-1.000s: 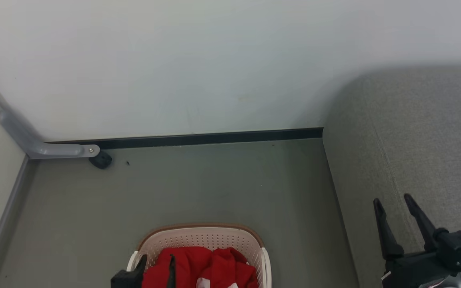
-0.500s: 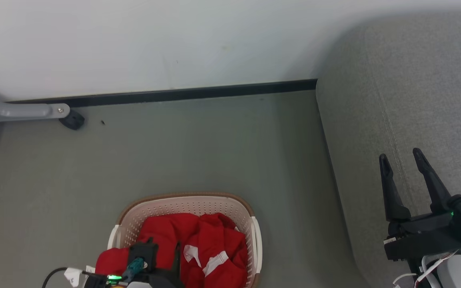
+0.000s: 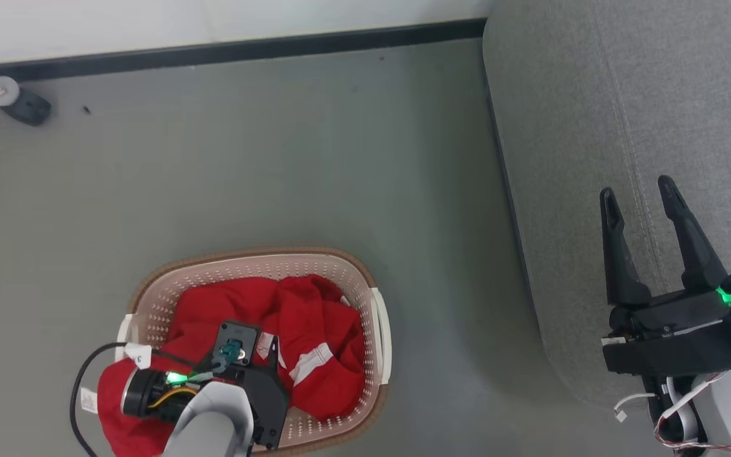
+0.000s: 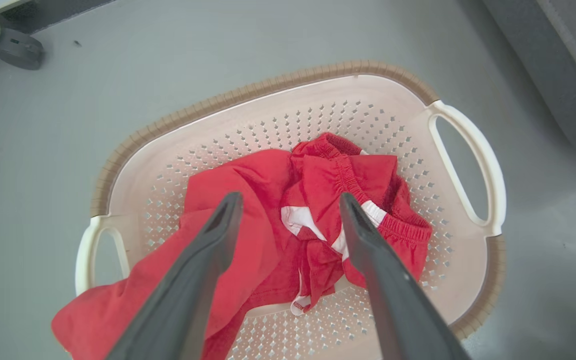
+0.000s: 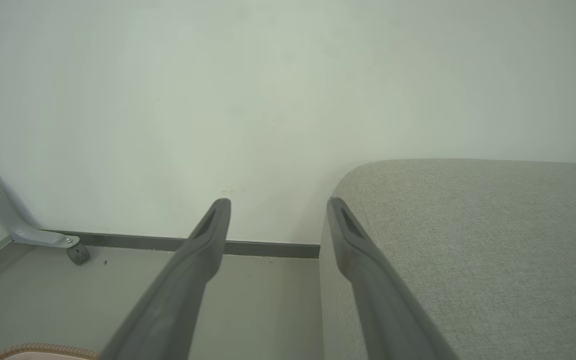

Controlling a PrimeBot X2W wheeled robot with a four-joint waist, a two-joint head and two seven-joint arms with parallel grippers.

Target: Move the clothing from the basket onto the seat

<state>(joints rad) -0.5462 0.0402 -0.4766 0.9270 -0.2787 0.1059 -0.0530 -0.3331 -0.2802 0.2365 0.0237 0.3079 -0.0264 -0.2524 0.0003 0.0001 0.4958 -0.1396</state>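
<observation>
Red clothing (image 3: 315, 317) with white trim lies heaped in the cream basket (image 3: 251, 255) on the floor, and one part hangs over the near-left rim. My left gripper (image 3: 264, 355) hangs over the heap, pointing down. In the left wrist view its open fingers (image 4: 289, 199) straddle the clothing (image 4: 263, 215) inside the basket (image 4: 278, 90) and hold nothing. My right gripper (image 3: 637, 189) stands open and empty above the left edge of the grey seat (image 3: 657, 95). In the right wrist view its fingers (image 5: 279, 204) point toward the wall beside the seat (image 5: 493, 225).
A pale wall with a black baseboard (image 3: 245, 47) runs along the far side. A grey metal leg with a black caster (image 3: 26, 108) stands at the far left. Grey floor (image 3: 276, 158) stretches between the basket and the seat's side.
The head camera has tilted down, so the basket and my left arm show far more fully. Both grippers have stayed open.
</observation>
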